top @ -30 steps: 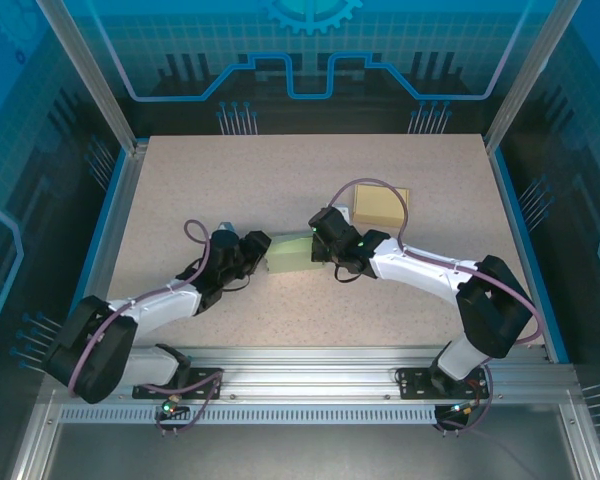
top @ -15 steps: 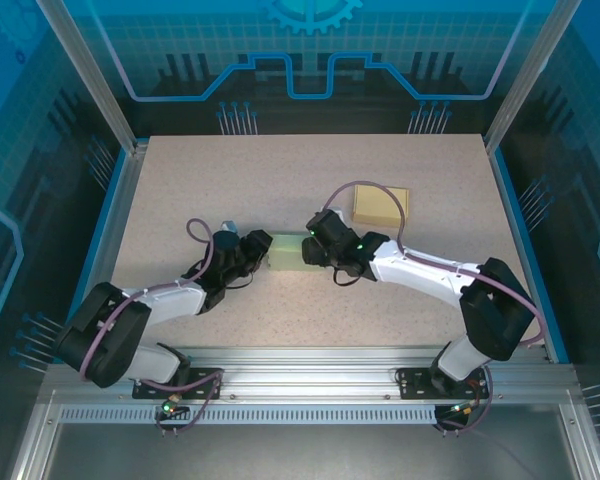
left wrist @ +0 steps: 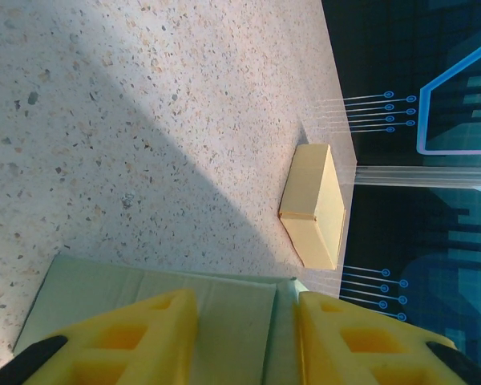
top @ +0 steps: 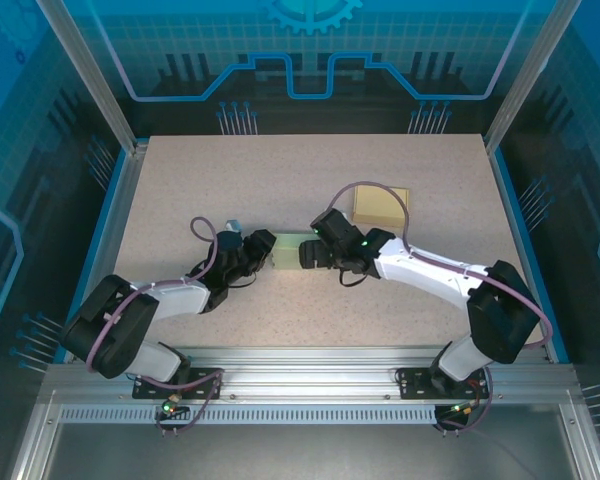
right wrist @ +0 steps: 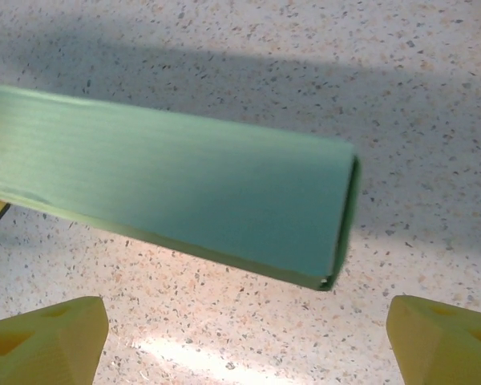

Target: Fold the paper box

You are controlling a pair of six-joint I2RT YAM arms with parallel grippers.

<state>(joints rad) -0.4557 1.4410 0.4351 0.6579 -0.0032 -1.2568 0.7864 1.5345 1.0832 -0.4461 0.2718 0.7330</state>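
Near the front of the speckled worktop [top: 280,170] both arms reach inward and meet around its middle. The left claw [top: 261,251] is partly closed and pinches the 9 o'clock end of the pale green paper box [top: 287,250]. In its wrist view its yellow fingers [left wrist: 136,333] stand close together over the green card, one on the flat face and the other at the edge. In the right wrist view, slivers of yellow show above and below that same end. The flattened box throws a shadow on the worktop beneath it, so it seems to be held slightly raised, running from 9 to 3 o'clock. The right claw [top: 310,254] sits at the box's 3 o'clock end with its jaws spread wide and nothing in them, and its fingers [right wrist: 48,337] are well clear of the card. The free end of the box shows a narrow open slot. Farther off, at about 2 o'clock from the green box and well apart from it, a pale yellow closed box [top: 381,205] lies flat on the worktop
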